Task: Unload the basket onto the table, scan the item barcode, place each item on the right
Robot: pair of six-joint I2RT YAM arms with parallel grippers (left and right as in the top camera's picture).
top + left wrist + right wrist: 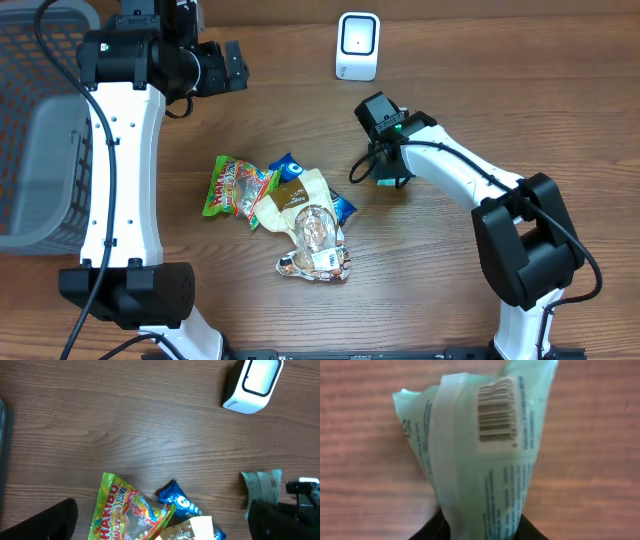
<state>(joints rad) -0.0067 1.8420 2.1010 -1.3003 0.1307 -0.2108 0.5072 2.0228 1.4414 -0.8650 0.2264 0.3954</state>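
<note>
My right gripper [386,172] is opening around the lower end of a pale green packet [485,450], just above the table right of the snack pile. The packet's barcode [496,412] faces the right wrist camera, on a white label near its top. In the left wrist view the same packet [262,487] shows at the right edge. The white scanner [358,45] stands at the back of the table, apart from the packet. My left gripper [225,68] hangs open and empty high at the back left, its fingers spread wide behind the pile [165,525].
A pile of snacks lies mid-table: a Haribo worms bag [232,187], a blue Oreo pack [290,165], and a clear chocolate bag [315,240]. A grey mesh basket [40,120] fills the left edge.
</note>
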